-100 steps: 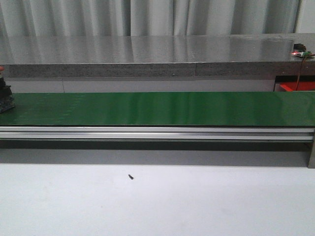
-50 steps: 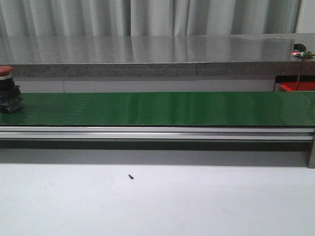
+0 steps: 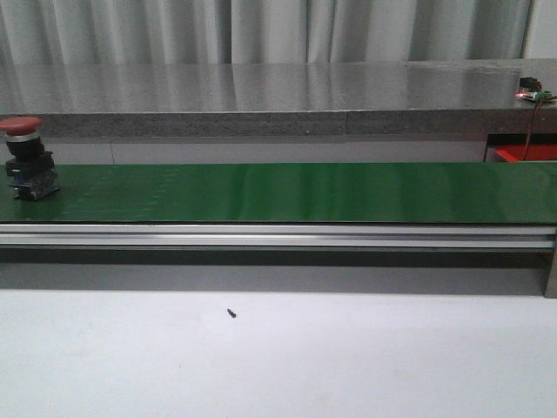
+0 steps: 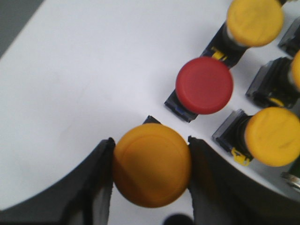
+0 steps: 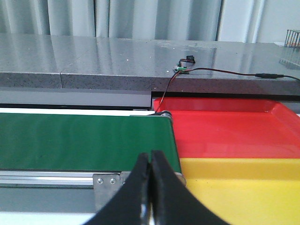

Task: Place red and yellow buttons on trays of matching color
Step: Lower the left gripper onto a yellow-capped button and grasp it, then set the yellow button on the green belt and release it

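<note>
In the left wrist view my left gripper is shut on a yellow button, its black fingers pressed against both sides of the cap above a white surface. Beside it stand a red button and more yellow buttons. In the front view another red button on a black base stands upright at the far left of the green belt. My right gripper is shut and empty, hanging just before the belt's end, with the red tray and the yellow tray beside it. Neither gripper shows in the front view.
A grey stone counter runs behind the belt, with a small circuit board and cable on it. An aluminium rail edges the belt's front. A corner of the red tray shows at the right. A small black speck lies on the white table.
The red button on the belt has travelled to the right, from the very left edge of the front view to fully in view.
</note>
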{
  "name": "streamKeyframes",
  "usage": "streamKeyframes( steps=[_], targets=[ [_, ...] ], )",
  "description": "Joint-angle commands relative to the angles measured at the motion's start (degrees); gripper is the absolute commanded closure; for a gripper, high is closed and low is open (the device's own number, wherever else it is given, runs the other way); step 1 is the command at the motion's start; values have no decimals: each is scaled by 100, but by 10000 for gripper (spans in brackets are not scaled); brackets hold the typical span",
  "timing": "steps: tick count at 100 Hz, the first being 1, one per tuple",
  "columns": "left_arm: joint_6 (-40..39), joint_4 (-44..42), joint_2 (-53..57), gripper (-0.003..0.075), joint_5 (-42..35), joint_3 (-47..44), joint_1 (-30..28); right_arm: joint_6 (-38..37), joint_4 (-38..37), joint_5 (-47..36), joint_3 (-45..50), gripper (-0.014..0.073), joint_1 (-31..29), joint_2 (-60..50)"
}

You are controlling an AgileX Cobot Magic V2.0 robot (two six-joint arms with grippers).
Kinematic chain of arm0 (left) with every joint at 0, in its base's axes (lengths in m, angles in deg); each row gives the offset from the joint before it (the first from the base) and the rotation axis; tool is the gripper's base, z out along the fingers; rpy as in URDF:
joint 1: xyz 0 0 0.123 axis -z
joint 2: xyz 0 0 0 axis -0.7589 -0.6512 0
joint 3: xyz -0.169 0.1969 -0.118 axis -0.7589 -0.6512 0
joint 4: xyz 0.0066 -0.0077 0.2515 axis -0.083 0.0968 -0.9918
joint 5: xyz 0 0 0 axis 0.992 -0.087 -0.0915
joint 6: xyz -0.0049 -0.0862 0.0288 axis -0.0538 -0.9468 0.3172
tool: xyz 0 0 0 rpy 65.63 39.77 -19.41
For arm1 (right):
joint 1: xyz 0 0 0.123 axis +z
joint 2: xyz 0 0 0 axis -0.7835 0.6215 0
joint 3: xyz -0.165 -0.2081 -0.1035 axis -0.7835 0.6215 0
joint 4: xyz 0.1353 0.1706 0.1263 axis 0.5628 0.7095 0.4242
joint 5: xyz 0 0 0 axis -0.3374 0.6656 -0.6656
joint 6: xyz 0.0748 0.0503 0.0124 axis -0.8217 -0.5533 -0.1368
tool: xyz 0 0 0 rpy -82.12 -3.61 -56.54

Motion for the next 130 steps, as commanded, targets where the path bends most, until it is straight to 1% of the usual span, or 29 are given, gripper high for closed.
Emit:
streamKeyframes(
  steps=[1,16,28,43,63,76,99,117,123,130],
  targets=[
    [-51,21,592,572,-186,146,-3,-5,-15,-430,-110,715,17,-99],
    [-51,32,962,572,-44,146,7,-5,-15,-430,-110,715,17,-99],
    [-51,227,1039,572,219,337,41,-5,-15,-430,-110,715,17,-99],
    [11,226,1039,572,557,721,446,-5,-15,-430,-110,715,17,-99],
    [11,226,956,572,671,1077,1074,-5,-15,-430,-110,715,17,-99],
    [11,237,790,572,661,1088,1481,-5,-15,-430,-110,715,17,-99],
    [11,288,398,572,661,1088,1905,-5,-15,-430,-110,715,17,-99],
    [11,288,182,571,685,1088,1980,-5,-15,-430,-110,715,17,-99],
    [11,288,144,556,709,1088,1980,-5,-15,-430,-110,715,17,-99],
    [14,288,130,491,709,1088,1980,-5,-15,-430,-110,715,17,-99]
  ],
)
